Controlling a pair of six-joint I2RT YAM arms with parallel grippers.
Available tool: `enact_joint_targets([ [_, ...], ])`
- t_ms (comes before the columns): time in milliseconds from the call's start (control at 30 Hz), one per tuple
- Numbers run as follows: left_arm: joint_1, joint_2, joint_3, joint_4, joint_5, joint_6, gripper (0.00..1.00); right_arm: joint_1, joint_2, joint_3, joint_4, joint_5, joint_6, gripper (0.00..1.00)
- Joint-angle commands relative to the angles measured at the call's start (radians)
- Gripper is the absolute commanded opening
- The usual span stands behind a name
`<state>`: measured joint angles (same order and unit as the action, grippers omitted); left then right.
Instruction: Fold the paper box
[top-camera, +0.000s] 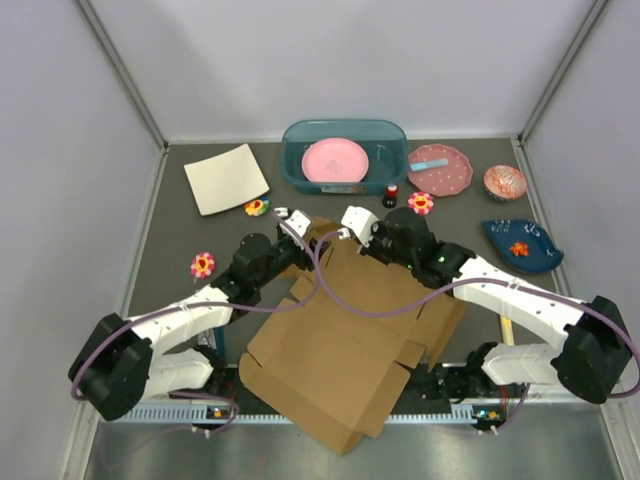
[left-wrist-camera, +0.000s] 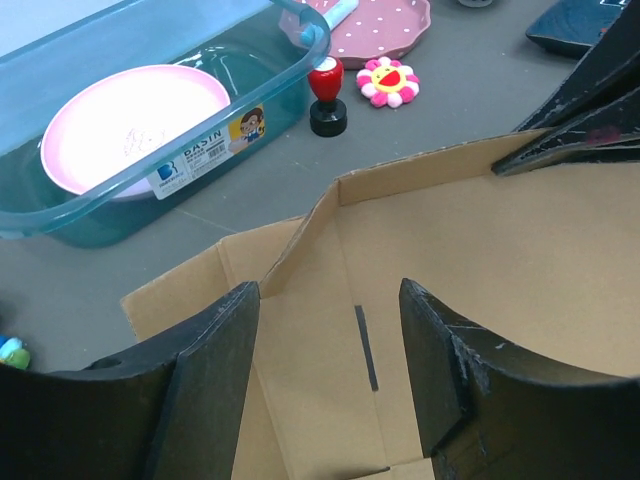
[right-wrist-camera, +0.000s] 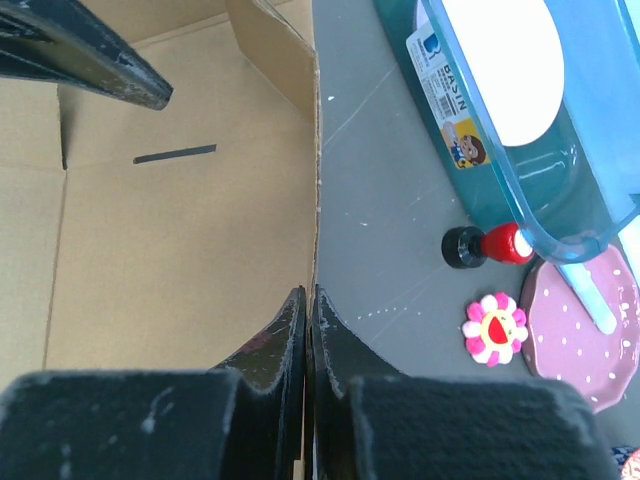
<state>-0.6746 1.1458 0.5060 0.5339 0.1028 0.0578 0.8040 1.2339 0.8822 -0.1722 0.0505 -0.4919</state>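
A raised flap of the brown corrugated paper box (top-camera: 340, 350) is pinched by the right jaws; the left jaws are held open above it.

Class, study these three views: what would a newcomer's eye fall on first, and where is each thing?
The paper box, a big brown cardboard sheet half unfolded, fills the table's near middle between both arms. At its far edge the right gripper pinches a raised flap, while the left gripper hangs open above the panel. Behind them a teal basin holds a pink plate.
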Motion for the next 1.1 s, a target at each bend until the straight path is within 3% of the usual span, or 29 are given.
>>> enact_joint_targets([
  [0, 0.009, 0.066, 0.046, 0.129, 0.054, 0.023, 0.63, 0.011, -0.037, 0.006, 0.023, -0.02, 0.004, 0.0],
  [167, 0.007, 0.124, 0.06, 0.192, 0.055, 0.016, 0.6, 0.015, -0.033, 0.0, 0.023, -0.021, 0.01, 0.0],
  [333, 0.007, 0.181, 0.085, 0.21, 0.078, -0.01, 0.42, 0.018, -0.011, 0.004, 0.027, -0.02, 0.022, 0.0],
  [567, 0.007, 0.193, 0.065, 0.256, 0.037, 0.016, 0.48, 0.021, -0.019, -0.005, 0.025, -0.014, 0.035, 0.0],
  [633, 0.007, 0.203, 0.077, 0.245, 0.037, 0.022, 0.42, 0.021, -0.013, 0.003, 0.019, -0.015, 0.042, 0.0],
  [667, 0.007, 0.207, 0.075, 0.247, 0.041, 0.017, 0.3, 0.021, -0.01, 0.008, 0.019, -0.015, 0.047, 0.0],
  [733, 0.007, 0.204, 0.065, 0.261, 0.043, -0.003, 0.27, 0.023, -0.011, 0.009, 0.013, -0.009, 0.05, 0.0],
  [833, 0.009, 0.149, 0.034, 0.255, 0.012, 0.0, 0.44, 0.023, -0.025, -0.003, 0.011, -0.005, 0.05, 0.0],
  [867, 0.007, 0.1, 0.031, 0.227, 0.003, 0.017, 0.55, 0.023, -0.028, -0.006, 0.011, -0.005, 0.047, 0.0],
  [1000, 0.009, -0.02, 0.054, 0.085, -0.017, 0.14, 0.67, 0.023, -0.031, 0.004, 0.002, -0.008, 0.047, 0.0],
  [1067, 0.01, -0.044, 0.084, 0.0, -0.009, 0.195, 0.69, 0.023, -0.03, 0.008, 0.002, -0.011, 0.046, 0.0],
])
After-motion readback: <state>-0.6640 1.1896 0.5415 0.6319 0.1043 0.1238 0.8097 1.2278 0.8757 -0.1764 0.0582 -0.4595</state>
